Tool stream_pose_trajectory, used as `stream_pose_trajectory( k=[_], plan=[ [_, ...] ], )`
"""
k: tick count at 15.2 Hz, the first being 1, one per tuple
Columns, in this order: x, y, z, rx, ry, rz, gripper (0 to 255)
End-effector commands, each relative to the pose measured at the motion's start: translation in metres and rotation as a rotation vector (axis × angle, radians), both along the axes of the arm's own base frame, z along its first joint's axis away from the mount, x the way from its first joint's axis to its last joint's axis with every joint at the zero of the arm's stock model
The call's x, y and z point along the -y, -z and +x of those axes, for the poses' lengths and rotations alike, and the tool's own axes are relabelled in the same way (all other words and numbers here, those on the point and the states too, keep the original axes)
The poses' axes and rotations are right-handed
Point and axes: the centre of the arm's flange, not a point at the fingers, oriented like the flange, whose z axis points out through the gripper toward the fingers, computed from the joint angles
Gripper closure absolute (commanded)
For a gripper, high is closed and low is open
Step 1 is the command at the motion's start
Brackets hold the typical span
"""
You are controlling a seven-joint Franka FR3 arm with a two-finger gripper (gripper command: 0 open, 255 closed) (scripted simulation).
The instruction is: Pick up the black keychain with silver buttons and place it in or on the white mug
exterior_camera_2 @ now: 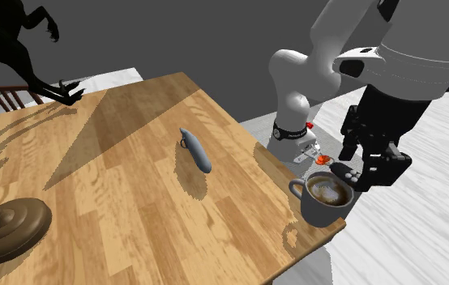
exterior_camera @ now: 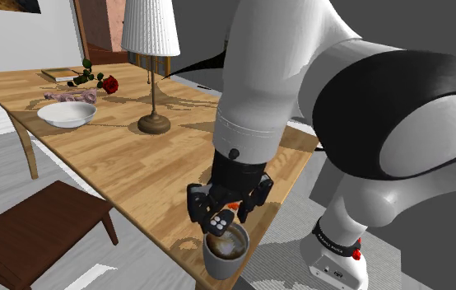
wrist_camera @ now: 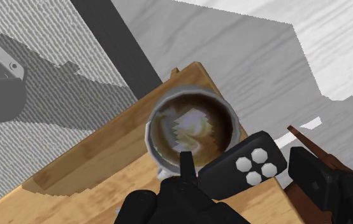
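My gripper (exterior_camera: 222,214) is shut on the black keychain (exterior_camera: 221,221), a flat fob with several silver buttons, and holds it just above the mug. The mug (exterior_camera: 225,252) is pale grey-white with brown coffee inside and stands on the near corner of the wooden table (exterior_camera: 144,169). In the second exterior view the keychain (exterior_camera_2: 346,173) hangs in the gripper (exterior_camera_2: 354,172) over the mug's (exterior_camera_2: 322,207) rim, on the side away from its handle. Seen from the wrist, the keychain (wrist_camera: 252,167) is clasped between the fingers (wrist_camera: 185,167) of the gripper (wrist_camera: 242,170), beside the mug's (wrist_camera: 158,121) opening.
A table lamp (exterior_camera: 153,122) stands mid-table, with a white bowl (exterior_camera: 67,114), a red rose (exterior_camera: 109,83) and a book (exterior_camera: 58,74) beyond. A grey elongated object (exterior_camera_2: 195,151) lies on the table. A dark wooden stool (exterior_camera: 41,222) sits by the table's edge.
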Motion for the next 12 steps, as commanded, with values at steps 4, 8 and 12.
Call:
stream_pose_trajectory(
  k=[4, 8, 12],
  plan=[
    [0.0, 0.026, -0.001, 0.0, 0.0, 0.0, 255],
    [0.0, 0.047, -0.001, 0.0, 0.0, 0.0, 255],
    [0.0, 0.058, -0.001, 0.0, 0.0, 0.0, 255]
  ],
)
